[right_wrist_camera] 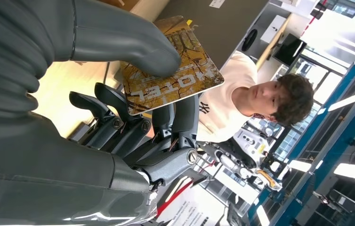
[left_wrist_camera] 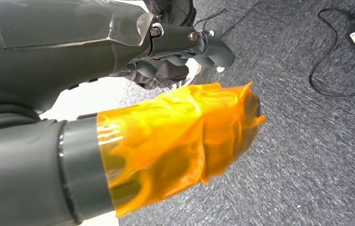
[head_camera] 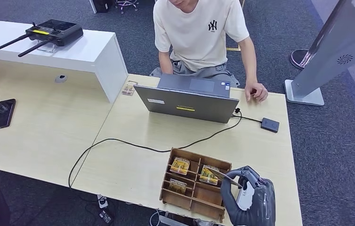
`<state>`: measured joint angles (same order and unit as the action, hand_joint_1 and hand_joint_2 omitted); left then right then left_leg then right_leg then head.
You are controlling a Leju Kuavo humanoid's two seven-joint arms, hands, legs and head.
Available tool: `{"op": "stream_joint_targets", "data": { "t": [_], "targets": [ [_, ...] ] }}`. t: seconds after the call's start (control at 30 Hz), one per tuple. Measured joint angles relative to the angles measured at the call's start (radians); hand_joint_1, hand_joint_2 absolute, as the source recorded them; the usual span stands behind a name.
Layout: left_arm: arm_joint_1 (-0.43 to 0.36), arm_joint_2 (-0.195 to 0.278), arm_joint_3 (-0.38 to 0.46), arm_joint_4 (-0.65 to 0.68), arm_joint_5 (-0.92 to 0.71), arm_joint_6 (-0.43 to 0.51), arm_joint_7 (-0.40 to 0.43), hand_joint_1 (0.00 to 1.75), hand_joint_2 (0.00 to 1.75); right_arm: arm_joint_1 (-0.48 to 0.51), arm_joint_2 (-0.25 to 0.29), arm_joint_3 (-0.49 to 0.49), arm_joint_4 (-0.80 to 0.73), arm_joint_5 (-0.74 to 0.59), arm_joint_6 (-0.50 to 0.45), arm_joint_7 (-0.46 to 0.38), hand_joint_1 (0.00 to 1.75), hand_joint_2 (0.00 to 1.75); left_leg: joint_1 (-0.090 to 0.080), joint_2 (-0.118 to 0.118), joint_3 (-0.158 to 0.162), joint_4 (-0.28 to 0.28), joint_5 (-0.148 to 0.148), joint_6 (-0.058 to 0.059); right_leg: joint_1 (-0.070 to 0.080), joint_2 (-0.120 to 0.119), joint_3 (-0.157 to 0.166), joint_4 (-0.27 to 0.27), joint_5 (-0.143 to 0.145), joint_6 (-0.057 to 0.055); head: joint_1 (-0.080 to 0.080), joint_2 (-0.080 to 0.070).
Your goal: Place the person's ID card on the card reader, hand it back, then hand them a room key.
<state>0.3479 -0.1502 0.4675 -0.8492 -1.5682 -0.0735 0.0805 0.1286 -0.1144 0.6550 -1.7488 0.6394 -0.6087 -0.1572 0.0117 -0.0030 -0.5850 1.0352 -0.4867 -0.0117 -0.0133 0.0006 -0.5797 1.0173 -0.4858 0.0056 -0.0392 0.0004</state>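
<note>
The right hand [head_camera: 250, 197] pinches a room key card [right_wrist_camera: 171, 70] between thumb and fingers, lifted just above the wooden tray [head_camera: 192, 200] at the desk's near edge — a flat grip that leaves the far end free for the person [head_camera: 199, 33] to take. The card reader [head_camera: 270, 125] lies far right, beside the laptop [head_camera: 187, 103]. The left hand [left_wrist_camera: 185, 44] hangs low over carpet, its fingers open, holding nothing.

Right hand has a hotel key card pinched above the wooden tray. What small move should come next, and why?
Probably carry the key card forward over the laptop toward the person: the right hand already holds it, and their hand rests on the table.
</note>
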Motion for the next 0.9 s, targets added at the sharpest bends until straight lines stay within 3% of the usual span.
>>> {"op": "stream_joint_targets", "data": {
  "t": [0.9],
  "targets": [
    [-0.004,0.023,-0.019,0.009,0.0,0.026,-0.006,0.0,0.0,0.017,0.042,-0.043,-0.044,0.07,-0.018,0.023,1.75,1.75,0.0,0.0,0.0,0.0,0.0,0.0,0.0,0.0,0.0,0.0,0.0,0.0,0.0,0.0]
  ]
}}
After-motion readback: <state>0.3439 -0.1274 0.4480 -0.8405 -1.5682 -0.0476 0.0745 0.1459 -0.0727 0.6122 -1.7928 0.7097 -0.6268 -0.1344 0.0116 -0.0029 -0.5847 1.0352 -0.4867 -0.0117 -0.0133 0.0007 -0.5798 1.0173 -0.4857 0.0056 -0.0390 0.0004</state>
